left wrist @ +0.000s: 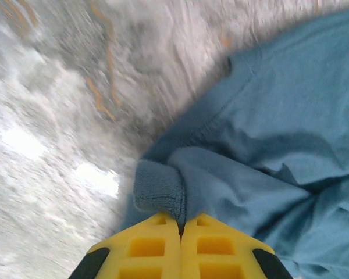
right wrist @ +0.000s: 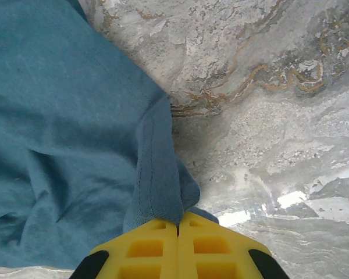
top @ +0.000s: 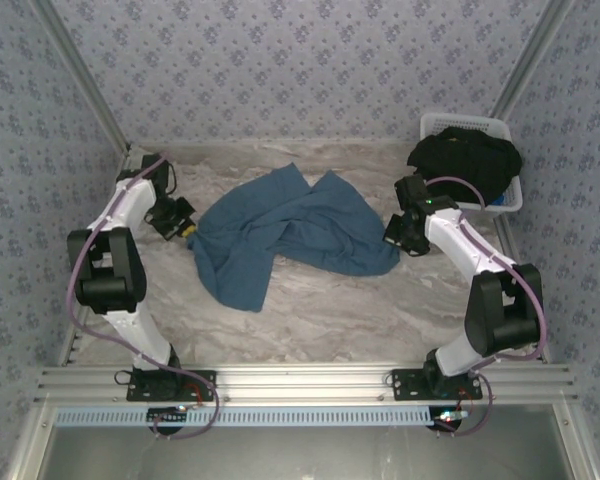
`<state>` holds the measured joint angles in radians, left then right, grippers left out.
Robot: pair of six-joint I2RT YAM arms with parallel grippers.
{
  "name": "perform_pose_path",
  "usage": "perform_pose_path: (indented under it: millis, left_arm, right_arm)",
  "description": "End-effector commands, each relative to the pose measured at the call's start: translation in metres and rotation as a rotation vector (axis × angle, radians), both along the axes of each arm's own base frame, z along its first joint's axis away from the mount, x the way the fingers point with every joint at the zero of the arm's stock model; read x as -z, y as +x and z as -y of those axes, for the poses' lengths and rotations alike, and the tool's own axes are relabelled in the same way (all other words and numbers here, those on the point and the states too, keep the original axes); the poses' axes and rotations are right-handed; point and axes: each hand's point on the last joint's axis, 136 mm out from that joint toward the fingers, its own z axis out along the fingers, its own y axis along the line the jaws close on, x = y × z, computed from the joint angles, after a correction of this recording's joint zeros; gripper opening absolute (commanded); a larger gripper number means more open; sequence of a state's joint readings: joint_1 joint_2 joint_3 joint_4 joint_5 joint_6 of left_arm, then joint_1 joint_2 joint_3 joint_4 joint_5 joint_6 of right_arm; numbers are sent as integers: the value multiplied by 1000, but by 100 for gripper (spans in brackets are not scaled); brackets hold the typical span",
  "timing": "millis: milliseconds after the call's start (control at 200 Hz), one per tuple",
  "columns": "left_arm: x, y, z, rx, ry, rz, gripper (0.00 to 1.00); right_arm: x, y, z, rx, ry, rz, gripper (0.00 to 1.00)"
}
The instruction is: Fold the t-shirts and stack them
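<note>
A teal-blue t-shirt [top: 285,232] lies crumpled across the middle of the marbled table. My left gripper [top: 183,226] is at its left edge, shut on a stitched hem of the teal-blue t-shirt [left wrist: 160,189], which bunches out between the yellow fingers [left wrist: 148,247]. At the shirt's right edge my right gripper [top: 395,232] is shut on a stitched hem of the teal-blue t-shirt [right wrist: 154,186], pinched at the yellow fingertips [right wrist: 212,244]. Black t-shirts [top: 465,160] are heaped in the basket at the back right.
A white slatted basket [top: 507,203] stands in the back right corner, close behind my right arm. Patterned walls close in the table on three sides. Bare marbled tabletop [top: 330,320] lies in front of the shirt.
</note>
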<state>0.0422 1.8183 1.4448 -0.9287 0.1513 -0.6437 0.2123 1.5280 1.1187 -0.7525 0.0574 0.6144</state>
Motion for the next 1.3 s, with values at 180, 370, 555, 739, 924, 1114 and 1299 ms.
perform_pose_path:
  millis: [180, 370, 555, 739, 924, 1114, 1299]
  left_arm:
    - [-38, -48, -3, 85, 271, 10, 63]
    - [9, -150, 49, -1, 50, -148, 65]
    - [33, -168, 84, -63, -123, -86, 69]
    - [49, -166, 124, -72, -205, -92, 70]
    - [72, -195, 132, -112, -124, -190, 64]
    - [84, -176, 130, -150, -120, -162, 54]
    - [77, -176, 157, -189, -172, -188, 54]
  right_arm:
    - [7, -25, 9, -16, -24, -57, 0]
    - [15, -43, 11, -4, -10, -89, 0]
    - [28, -56, 12, 4, 15, -117, 0]
    - [36, -63, 16, 5, 25, -130, 0]
    - [36, -60, 15, 14, 55, -114, 0]
    - [34, -59, 15, 13, 58, -96, 0]
    - [31, -60, 15, 13, 58, -86, 0]
